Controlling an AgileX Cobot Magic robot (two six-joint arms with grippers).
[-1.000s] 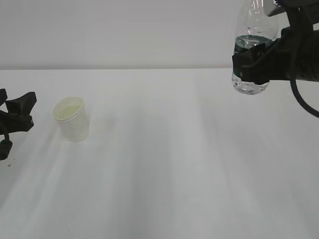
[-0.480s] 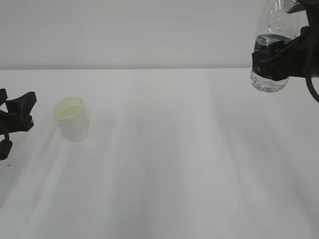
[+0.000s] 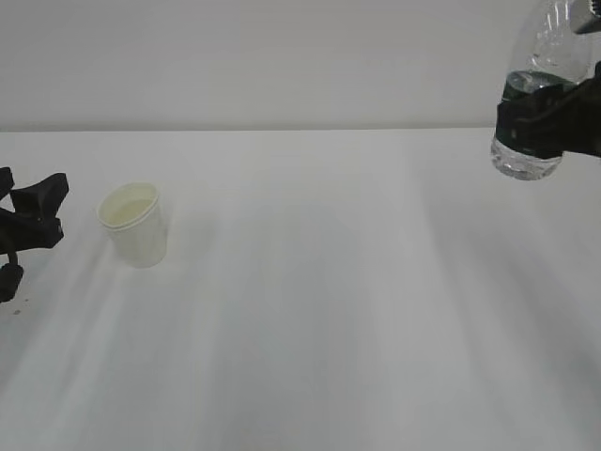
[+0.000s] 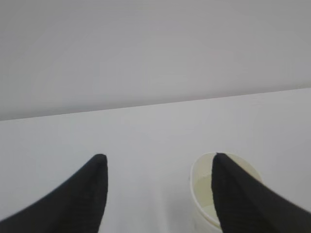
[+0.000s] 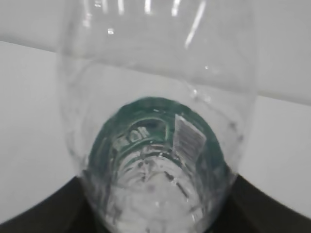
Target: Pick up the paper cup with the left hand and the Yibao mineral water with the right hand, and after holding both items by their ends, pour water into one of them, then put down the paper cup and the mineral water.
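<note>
paper cup [image 3: 135, 224] near left table edge [image 3: 9, 310]

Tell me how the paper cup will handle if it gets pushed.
The paper cup stands free, thin-walled and tapered, so it probably slides or tips easily. It seems to hold liquid, so tipping would likely spill. Squeezing may dent it.

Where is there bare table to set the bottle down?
Bare table runs from the paper cup rightward to below the held Yibao mineral water, front to back. Only the far left is crowded: cup beside the left gripper.
</note>
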